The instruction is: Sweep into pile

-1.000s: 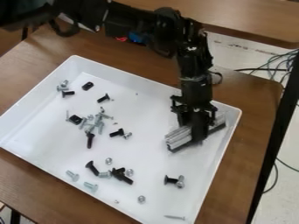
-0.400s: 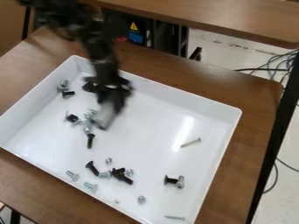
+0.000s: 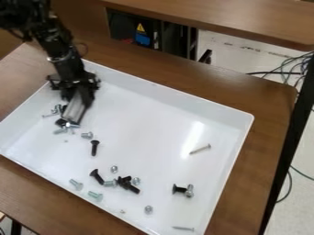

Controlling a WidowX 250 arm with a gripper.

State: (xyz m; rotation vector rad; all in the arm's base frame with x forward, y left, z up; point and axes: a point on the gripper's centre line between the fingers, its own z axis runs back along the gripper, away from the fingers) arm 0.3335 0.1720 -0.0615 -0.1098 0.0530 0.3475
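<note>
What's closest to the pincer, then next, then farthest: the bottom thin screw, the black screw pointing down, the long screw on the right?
1. Black screw: left side, below the pincer.
2. Long screw: right side.
3. Thin screw: very bottom.

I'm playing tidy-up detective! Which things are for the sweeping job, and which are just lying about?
For the job:
- black gripper
- grey, bar-shaped sweeping tool it holds
- black metal screws
- silver metal screws
- white rectangular tray

Just about:
- brown wooden table
- thin black cable on the floor
- yellow triangular sticker
</note>
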